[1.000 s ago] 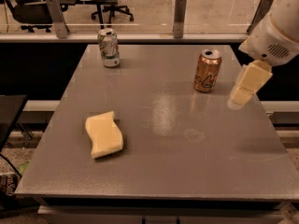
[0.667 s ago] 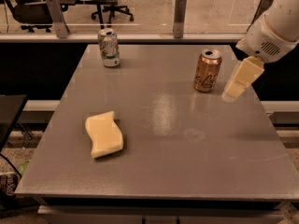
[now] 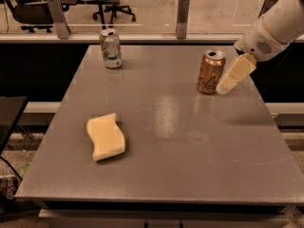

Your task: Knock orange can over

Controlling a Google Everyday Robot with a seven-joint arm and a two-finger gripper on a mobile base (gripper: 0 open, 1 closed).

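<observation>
The orange can (image 3: 210,72) stands upright on the grey table (image 3: 190,151) at the back right, with a silver top and dark lettering. My gripper (image 3: 227,84) hangs from the white arm (image 3: 275,27) at the right and points down-left. Its pale tip sits just right of the can's lower half, very close to it or touching.
A white and green can (image 3: 110,48) stands upright at the back left of the table. A yellow sponge (image 3: 105,136) lies at the front left. A glass rail with posts and office chairs lies behind the table. A dark surface (image 3: 9,113) is at the left.
My gripper has moved left and slightly down toward the orange can, closing the gap. The can still stands upright in the same spot.
</observation>
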